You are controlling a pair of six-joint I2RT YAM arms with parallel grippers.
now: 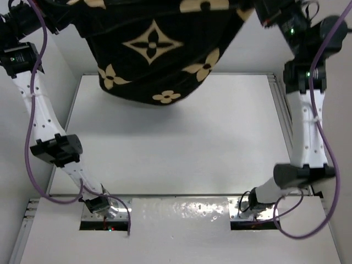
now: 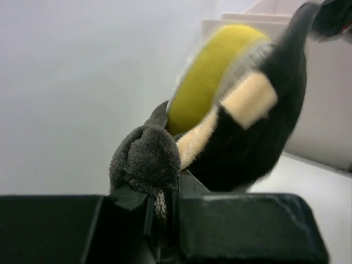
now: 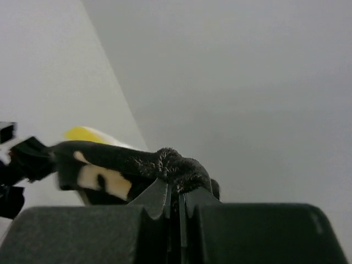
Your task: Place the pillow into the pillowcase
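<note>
The black pillowcase (image 1: 159, 49) with tan flowers hangs high over the far end of the table, bulging and held up at its two top corners. My left gripper (image 2: 163, 203) is shut on a bunched fold of the pillowcase (image 2: 146, 159). My right gripper (image 3: 177, 195) is shut on another bunched fold of the pillowcase (image 3: 181, 168). The pillow's yellow band (image 2: 212, 71) pokes out of the case mouth in the left wrist view, and a yellow edge of the pillow (image 3: 88, 133) shows above the fabric in the right wrist view. In the top view the left gripper is just inside the upper edge and the right gripper lies past it.
The white table (image 1: 176, 148) lies below the hanging case, with low white walls on both sides. Both arms (image 1: 44, 126) reach upward along the left and right edges, purple cables looping beside them. The arm bases (image 1: 104, 209) sit at the near edge.
</note>
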